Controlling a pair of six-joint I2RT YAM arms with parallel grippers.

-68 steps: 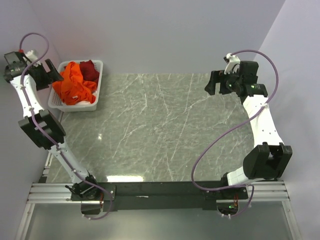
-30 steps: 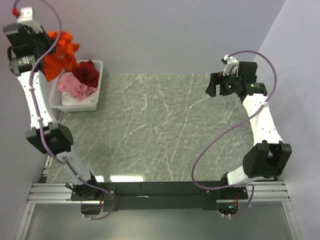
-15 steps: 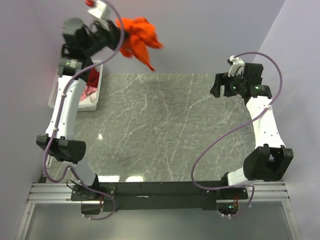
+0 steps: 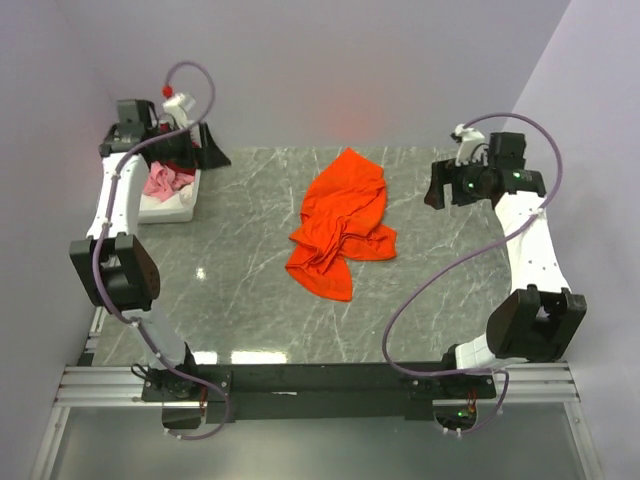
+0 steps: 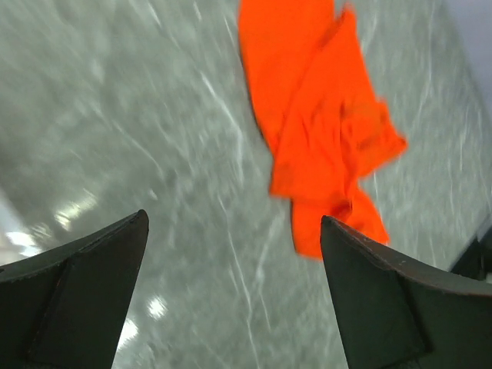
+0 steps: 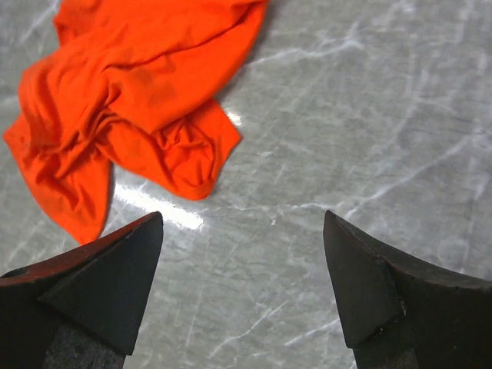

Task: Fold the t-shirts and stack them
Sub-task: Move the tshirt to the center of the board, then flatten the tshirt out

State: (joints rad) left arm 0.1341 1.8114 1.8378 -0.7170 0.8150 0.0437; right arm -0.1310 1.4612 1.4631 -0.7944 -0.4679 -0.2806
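Note:
The bright orange t-shirt (image 4: pixel 340 224) lies crumpled in the middle of the marble table. It also shows in the left wrist view (image 5: pixel 319 131) and in the right wrist view (image 6: pixel 131 100). A pink t-shirt (image 4: pixel 165 183) and a dark red one (image 4: pixel 178 156) lie in the white basket (image 4: pixel 172 208) at the far left. My left gripper (image 4: pixel 208 152) is open and empty, up by the basket and left of the orange shirt. My right gripper (image 4: pixel 440 186) is open and empty, in the air to the right of the orange shirt.
The marble table (image 4: pixel 250 300) ends at a black rail along the near edge. Lilac walls close the back and both sides. The left arm's elbow (image 4: pixel 112 272) hangs over the table's left edge.
My left gripper lifted the orange t-shirt out of the basket, swung it right over the table and let it go. The shirt now lies on the table. The right arm barely moved.

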